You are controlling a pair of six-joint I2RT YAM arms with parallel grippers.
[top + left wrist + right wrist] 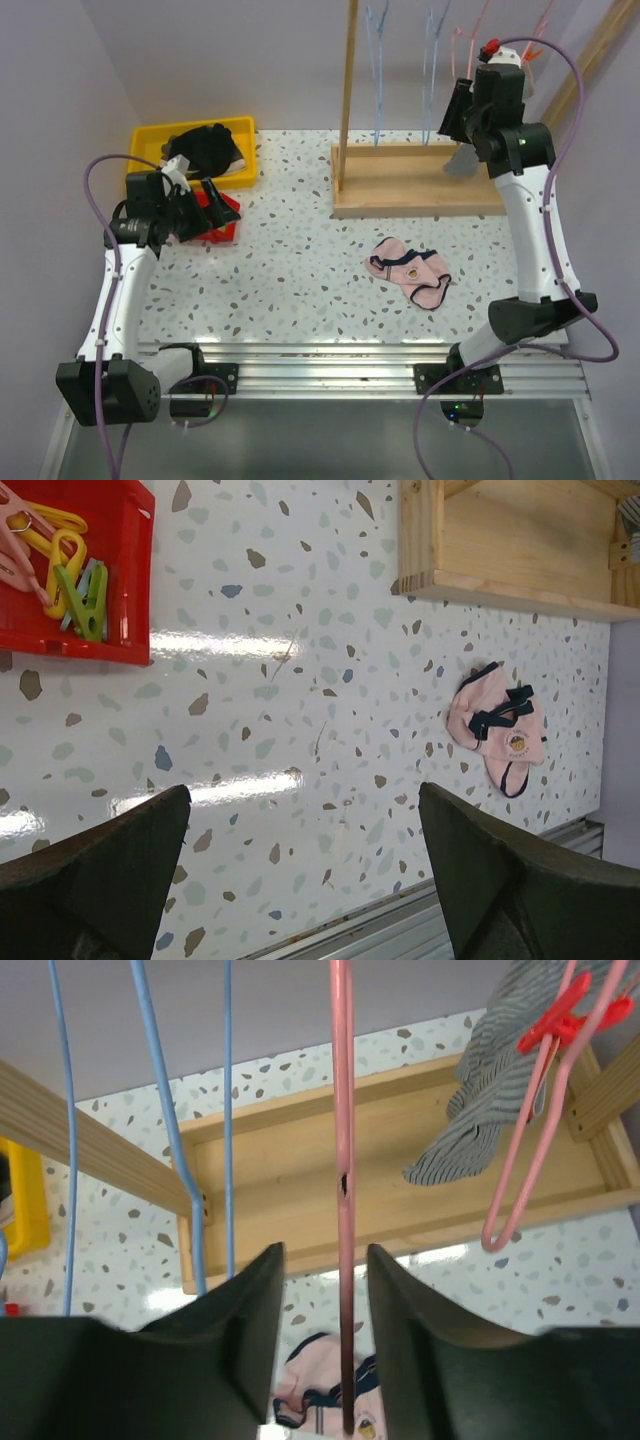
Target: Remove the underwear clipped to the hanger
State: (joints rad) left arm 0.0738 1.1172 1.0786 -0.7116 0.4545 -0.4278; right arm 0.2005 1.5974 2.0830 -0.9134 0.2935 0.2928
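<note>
Underwear [495,725]: one pink brief [408,268], one grey brief [475,1110]

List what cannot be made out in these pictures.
Grey striped brief: top view, right arm hides most; right wrist view, top edge crops it.
Hangers: hooks beyond the top edge, both those views.
Red tray: left wrist view crops it; top view, left gripper covers part.

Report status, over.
Left gripper open over table. Right gripper open around pink hanger wire. Pink briefs on table; grey briefs hang from red clip.
</note>
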